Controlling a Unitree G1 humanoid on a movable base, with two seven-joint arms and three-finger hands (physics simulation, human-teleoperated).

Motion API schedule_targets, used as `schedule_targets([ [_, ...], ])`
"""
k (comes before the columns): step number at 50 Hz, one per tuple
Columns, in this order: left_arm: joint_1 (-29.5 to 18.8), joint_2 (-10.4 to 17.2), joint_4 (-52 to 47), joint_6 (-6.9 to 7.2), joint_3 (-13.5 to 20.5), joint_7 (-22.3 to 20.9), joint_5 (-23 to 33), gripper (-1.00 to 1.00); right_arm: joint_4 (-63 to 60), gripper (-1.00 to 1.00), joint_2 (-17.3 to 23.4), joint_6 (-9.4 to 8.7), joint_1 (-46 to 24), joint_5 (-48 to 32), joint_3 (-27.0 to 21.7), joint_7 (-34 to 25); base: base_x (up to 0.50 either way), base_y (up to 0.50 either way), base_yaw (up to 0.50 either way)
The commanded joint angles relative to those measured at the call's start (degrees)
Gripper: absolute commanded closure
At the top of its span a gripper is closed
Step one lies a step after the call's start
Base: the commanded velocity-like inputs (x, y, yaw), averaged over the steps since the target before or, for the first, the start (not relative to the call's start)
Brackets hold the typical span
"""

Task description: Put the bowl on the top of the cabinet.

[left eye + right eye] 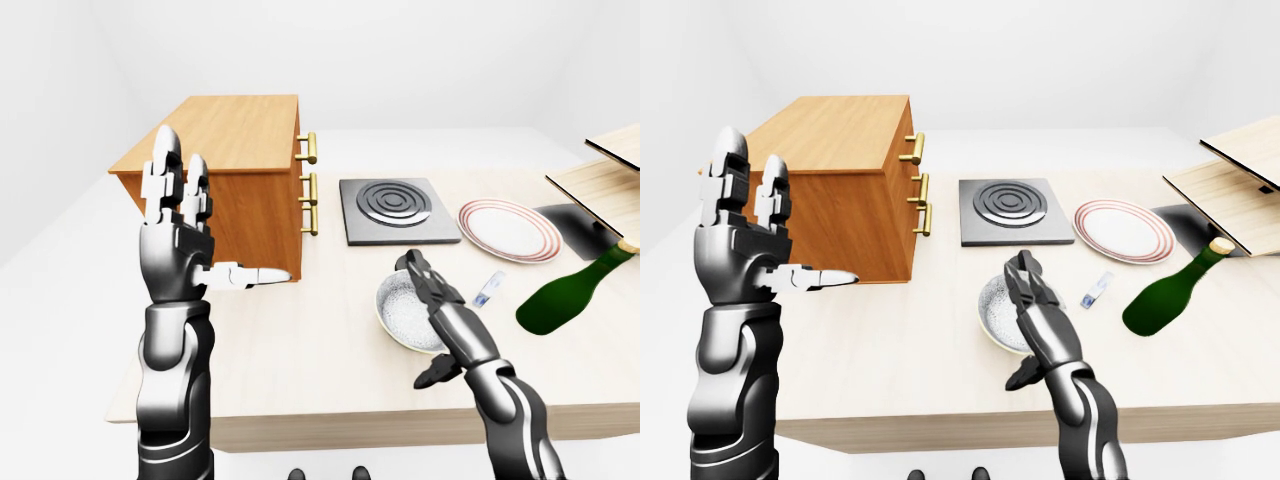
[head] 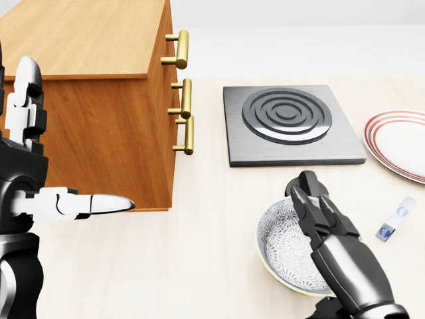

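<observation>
A grey-patterned bowl (image 2: pixel 282 249) stands upright on the pale table, at the lower right of the head view. My right hand (image 2: pixel 317 246) lies palm-down across the bowl's right half. Its fingers (image 2: pixel 311 196) bend over the upper rim, and the thumb (image 1: pixel 435 375) sticks out below the bowl, apart from it. The wooden cabinet (image 2: pixel 80 33) with brass handles (image 2: pixel 180 50) fills the upper left, and its flat top is bare. My left hand (image 1: pixel 225 215) is raised and open beside the cabinet's near side, fingers up and thumb pointing right.
A dark hob plate (image 2: pixel 285 119) lies right of the cabinet, and a red-rimmed plate (image 2: pixel 402 139) lies further right. A small clear vial (image 2: pixel 393 222) rests beside the bowl. A green bottle (image 1: pixel 570 290) lies at the far right, below wooden boards (image 1: pixel 600 185).
</observation>
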State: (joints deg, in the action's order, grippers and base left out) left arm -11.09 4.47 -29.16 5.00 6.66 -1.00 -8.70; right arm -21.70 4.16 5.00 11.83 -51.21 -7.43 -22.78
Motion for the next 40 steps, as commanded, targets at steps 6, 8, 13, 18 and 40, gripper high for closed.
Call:
schedule_targets([
  [6, 0.07, -0.22, -0.18, 0.00, -0.37, 0.22, 0.14, -1.00, 6.64, -1.00, 0.94, -3.03, -7.23, -9.83, 7.42, 1.49, 0.00, 0.00, 0.00],
  [8, -0.01, -0.23, -0.24, 0.00, -0.37, 0.25, 0.13, -1.00, 7.64, -1.00, 1.41, -2.93, -7.39, -10.18, 7.74, 1.89, 0.00, 0.00, 0.00],
  [13, -0.22, -0.25, -0.15, 0.00, -0.51, 0.29, 0.20, -1.00, 9.34, -1.00, 1.98, -2.59, -7.18, -10.26, 7.63, 2.19, 0.00, 0.00, 0.00],
  [18, -0.19, -0.24, -0.16, 0.00, -0.36, 0.30, 0.05, -1.00, 9.66, -1.00, 2.75, -1.57, -5.35, -10.61, 6.60, 2.45, 0.00, 0.00, 0.00],
  [40, 0.12, -0.24, -0.15, 0.00, -0.32, 0.31, -0.08, -1.00, 12.86, -0.98, 3.51, 0.00, -2.36, -12.79, 3.58, 4.35, 0.00, 0.00, 0.00],
])
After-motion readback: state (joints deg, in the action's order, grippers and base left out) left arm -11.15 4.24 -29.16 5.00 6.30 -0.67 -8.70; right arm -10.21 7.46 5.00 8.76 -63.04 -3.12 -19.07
